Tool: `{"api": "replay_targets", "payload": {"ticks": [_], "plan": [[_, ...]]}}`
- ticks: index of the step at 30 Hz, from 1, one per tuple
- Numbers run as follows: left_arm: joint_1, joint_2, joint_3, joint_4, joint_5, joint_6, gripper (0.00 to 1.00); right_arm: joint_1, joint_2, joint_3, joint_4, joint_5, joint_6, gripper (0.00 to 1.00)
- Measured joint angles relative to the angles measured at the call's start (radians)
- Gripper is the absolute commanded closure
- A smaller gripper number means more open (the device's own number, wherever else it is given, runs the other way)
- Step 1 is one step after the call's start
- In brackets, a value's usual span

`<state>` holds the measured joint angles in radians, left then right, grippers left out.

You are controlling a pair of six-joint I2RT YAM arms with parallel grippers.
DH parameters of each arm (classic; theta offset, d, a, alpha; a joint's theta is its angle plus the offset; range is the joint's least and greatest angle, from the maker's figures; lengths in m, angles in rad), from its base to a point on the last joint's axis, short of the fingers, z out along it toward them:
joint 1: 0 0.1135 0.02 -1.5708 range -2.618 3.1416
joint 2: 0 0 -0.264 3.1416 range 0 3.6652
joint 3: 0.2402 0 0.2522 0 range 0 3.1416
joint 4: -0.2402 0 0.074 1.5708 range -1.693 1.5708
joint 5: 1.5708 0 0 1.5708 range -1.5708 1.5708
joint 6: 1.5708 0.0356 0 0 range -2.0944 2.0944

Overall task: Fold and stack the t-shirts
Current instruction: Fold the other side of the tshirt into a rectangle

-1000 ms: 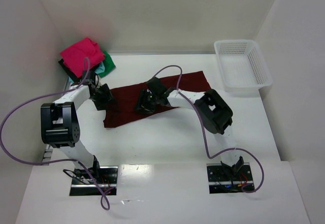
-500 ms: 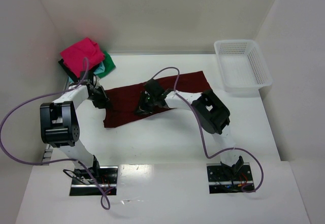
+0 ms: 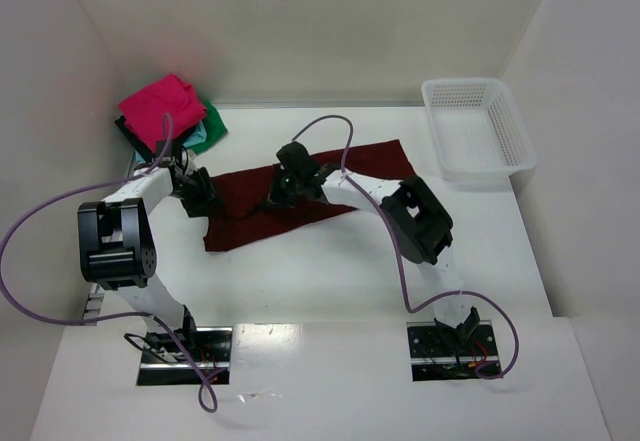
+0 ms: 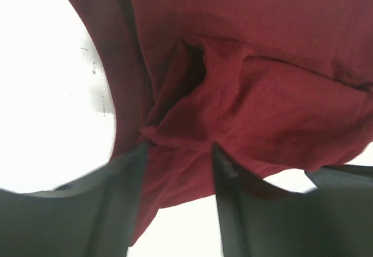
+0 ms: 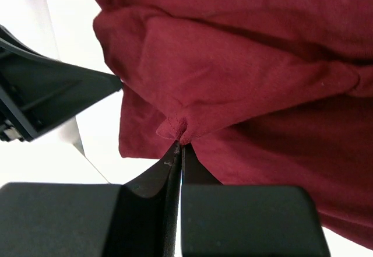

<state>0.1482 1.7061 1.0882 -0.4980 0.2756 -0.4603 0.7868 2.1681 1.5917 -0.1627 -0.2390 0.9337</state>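
Note:
The dark red t-shirt [image 3: 350,166] lies spread across the middle of the table. My right gripper [image 3: 281,192] is shut on a small pinched fold of it [image 5: 176,127], near the shirt's middle. My left gripper [image 3: 197,197] is at the shirt's left edge. Its fingers [image 4: 125,199] stand apart, with bunched red cloth [image 4: 192,123] lying between and beyond the tips. A stack of folded t-shirts sits at the far left corner: bright pink [image 3: 158,104] on top, with green [image 3: 213,121], light blue [image 3: 198,137] and black [image 3: 130,133] showing beneath it.
A white mesh basket [image 3: 478,126] stands at the far right of the table. White walls close in the left, back and right sides. Purple cables loop from both arms over the near table area.
My right gripper has shut on a fold of the red shirt and drawn it slightly toward the far side. My left gripper has shifted a little left, its jaws narrowing, then widening again.

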Motion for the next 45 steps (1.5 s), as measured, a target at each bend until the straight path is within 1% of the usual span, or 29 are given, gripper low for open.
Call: {"api": "replay_targets", "payload": {"ticks": [1, 2, 5, 6, 9, 10, 11, 14, 15, 17, 19, 20, 23, 25, 28, 33, 34, 35, 36, 37, 38, 39, 40, 41, 42, 43, 45], "plan": [[0.000, 0.000, 0.000, -0.001, 0.001, 0.002, 0.37, -0.002, 0.000, 0.010, -0.005, 0.006, -0.006, 1.00], [0.000, 0.000, 0.000, -0.003, 0.003, 0.004, 0.36, -0.007, 0.000, 0.018, -0.009, 0.011, -0.010, 1.00], [0.000, 0.000, 0.000, -0.003, 0.005, 0.009, 0.36, -0.016, 0.000, 0.032, -0.017, 0.017, -0.018, 1.00], [0.000, 0.000, -0.002, -0.002, 0.006, 0.009, 0.37, -0.021, 0.000, 0.033, -0.018, 0.017, -0.019, 1.00], [0.000, 0.008, -0.004, 0.002, 0.012, 0.008, 0.46, -0.036, 0.007, 0.045, -0.026, 0.015, -0.027, 1.00], [0.000, 0.015, -0.004, 0.005, 0.013, 0.009, 0.50, -0.039, 0.013, 0.054, -0.027, 0.014, -0.029, 1.00], [0.000, 0.023, -0.004, 0.007, 0.015, 0.009, 0.56, -0.043, 0.021, 0.064, -0.027, 0.014, -0.033, 1.00], [0.000, 0.051, -0.002, 0.009, 0.018, 0.010, 0.65, -0.050, 0.044, 0.088, -0.032, 0.014, -0.042, 1.00], [0.000, 0.060, 0.000, 0.010, 0.019, 0.010, 0.72, -0.050, 0.049, 0.093, -0.033, 0.014, -0.045, 1.00], [0.000, 0.077, 0.007, 0.011, 0.024, 0.010, 0.78, -0.050, 0.055, 0.095, -0.036, 0.014, -0.049, 1.00], [0.000, 0.092, 0.016, 0.014, 0.034, 0.008, 0.82, -0.052, 0.056, 0.097, -0.039, 0.013, -0.053, 1.00], [0.000, 0.098, 0.019, 0.014, 0.039, 0.008, 0.86, -0.055, 0.056, 0.097, -0.039, 0.012, -0.056, 1.00], [0.000, 0.109, 0.034, 0.019, 0.049, 0.006, 0.93, -0.059, 0.056, 0.099, -0.040, 0.008, -0.061, 1.00], [0.000, 0.110, 0.047, 0.019, 0.052, 0.004, 0.93, -0.065, 0.056, 0.102, -0.043, 0.006, -0.066, 1.00], [0.000, 0.110, 0.086, 0.020, 0.064, 0.000, 0.96, -0.079, 0.060, 0.124, -0.053, 0.006, -0.075, 1.00], [0.000, 0.110, 0.157, 0.028, 0.076, -0.014, 0.96, -0.113, 0.068, 0.179, -0.061, 0.016, -0.098, 1.00], [0.000, 0.110, 0.167, 0.032, 0.078, -0.015, 0.94, -0.121, 0.070, 0.192, -0.063, 0.017, -0.102, 1.00], [0.000, 0.110, 0.177, 0.034, 0.079, -0.015, 0.91, -0.129, 0.076, 0.208, -0.063, 0.018, -0.106, 0.98], [0.000, 0.110, 0.185, 0.038, 0.080, -0.016, 0.82, -0.140, 0.082, 0.227, -0.062, 0.019, -0.110, 0.93], [0.000, 0.110, 0.192, 0.042, 0.079, -0.017, 0.77, -0.150, 0.092, 0.244, -0.063, 0.018, -0.114, 0.90], [0.000, 0.110, 0.198, 0.046, 0.077, -0.018, 0.68, -0.159, 0.102, 0.261, -0.062, 0.018, -0.119, 0.86], [0.000, 0.110, 0.203, 0.050, 0.072, -0.019, 0.58, -0.166, 0.114, 0.276, -0.060, 0.020, -0.124, 0.77], [0.000, 0.110, 0.208, 0.053, 0.066, -0.019, 0.53, -0.171, 0.124, 0.285, -0.058, 0.020, -0.127, 0.67], [0.000, 0.110, 0.212, 0.058, 0.056, -0.023, 0.41, -0.179, 0.132, 0.292, -0.059, 0.022, -0.133, 0.61], [0.000, 0.110, 0.217, 0.058, 0.044, -0.026, 0.28, -0.185, 0.138, 0.295, -0.059, 0.023, -0.139, 0.52], [0.000, 0.110, 0.224, 0.058, 0.035, -0.032, 0.18, -0.190, 0.140, 0.295, -0.061, 0.026, -0.144, 0.39], [0.000, 0.110, 0.237, 0.060, 0.013, -0.042, 0.08, -0.196, 0.141, 0.295, -0.063, 0.035, -0.159, 0.33]]}}
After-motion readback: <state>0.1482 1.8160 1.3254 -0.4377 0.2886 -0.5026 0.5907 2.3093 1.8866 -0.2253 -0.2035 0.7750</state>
